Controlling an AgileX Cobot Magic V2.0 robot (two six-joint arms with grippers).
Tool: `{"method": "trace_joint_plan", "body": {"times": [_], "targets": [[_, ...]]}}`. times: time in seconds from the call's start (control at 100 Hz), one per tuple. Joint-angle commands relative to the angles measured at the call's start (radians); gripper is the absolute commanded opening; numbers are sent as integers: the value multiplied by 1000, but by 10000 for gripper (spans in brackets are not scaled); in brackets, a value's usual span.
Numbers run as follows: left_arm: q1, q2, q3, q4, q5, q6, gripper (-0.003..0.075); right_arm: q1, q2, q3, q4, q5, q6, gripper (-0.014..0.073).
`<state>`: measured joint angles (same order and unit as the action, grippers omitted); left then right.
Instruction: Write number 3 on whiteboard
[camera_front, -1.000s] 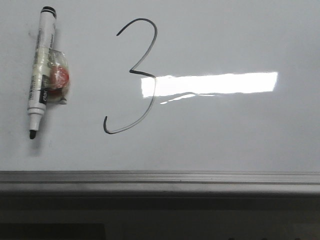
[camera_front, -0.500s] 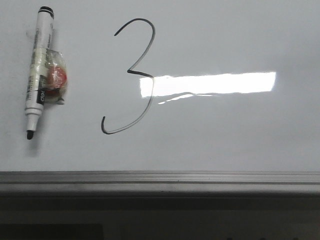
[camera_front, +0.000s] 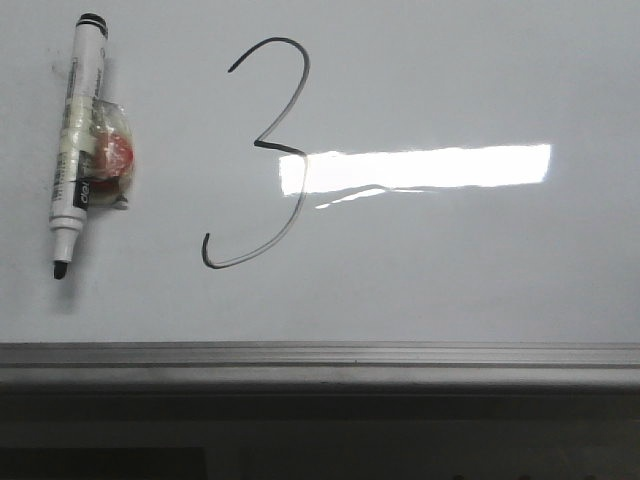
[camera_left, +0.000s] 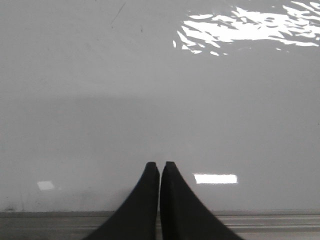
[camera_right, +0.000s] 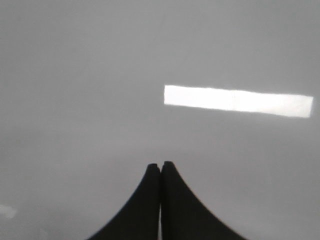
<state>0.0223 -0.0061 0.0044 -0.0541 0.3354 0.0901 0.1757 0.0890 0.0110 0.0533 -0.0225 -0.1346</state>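
Number 3 (camera_front: 262, 152) drawn on whiteboard (camera_front: 450, 260), marker (camera_front: 75, 140) beside

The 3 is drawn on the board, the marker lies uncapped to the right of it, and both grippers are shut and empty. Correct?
Not quite. In the front view the marker lies to the left of the number 3 on the whiteboard, not to its right. The rest holds: its dark tip is bare, and the wrist views show the left gripper and right gripper shut with nothing between the fingers.
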Motion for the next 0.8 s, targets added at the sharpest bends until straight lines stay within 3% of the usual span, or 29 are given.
{"method": "trace_joint_plan", "body": {"times": [0.0,0.35,0.52,0.79], "targets": [[1,-26,33,-12,-52,-9,-20,-26,-2,2,-34,-84,4,-66],[1,-26,33,-12,-52,-9,-20,-204,-115,23,-69,180,4,-66],[1,-26,33,-12,-52,-9,-20,-217,-115,23,-74,334,4,-66],[1,-26,33,-12,-53,-9,-20,-217,-115,23,-74,334,4,-66]]}}
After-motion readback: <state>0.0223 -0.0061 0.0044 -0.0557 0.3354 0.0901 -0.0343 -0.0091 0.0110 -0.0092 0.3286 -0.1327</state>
